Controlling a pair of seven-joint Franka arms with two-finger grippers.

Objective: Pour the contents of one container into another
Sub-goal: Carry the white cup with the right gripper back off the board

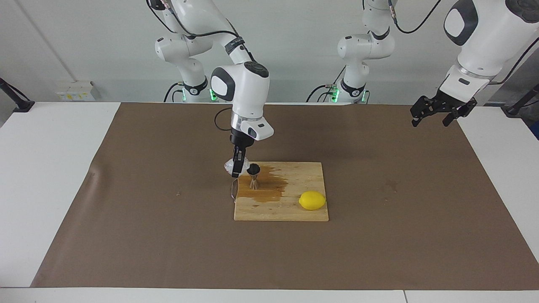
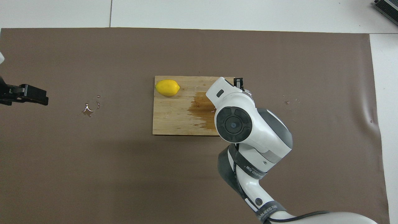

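Whitish crinkled translucent cup (image 1: 229,165), pinched between the closed fingers of the right gripper (image 1: 236,169) and held in the air over the board's edge at the right arm's end, just beside the small shiny steel hourglass jigger (image 1: 254,175). Held close to the jigger's mouth, probably so that whatever leaves the cup falls into the upper cone rather than onto wood. Standing upright on the pale wooden cutting board (image 1: 294,210), inside a dark wet stain (image 1: 269,187) that suggests some liquid already missed its mark. Cup tilt hard to read; mostly hidden under the arm in the overhead view. Parked on the same board, farther from the robots and toward the left arm's end: a yellow lemon (image 1: 312,200), well apart from the pouring spot. Waiting high over the brown mat (image 1: 379,244) on the bench, out at its own end: the left gripper (image 1: 436,113), wide open and empty.
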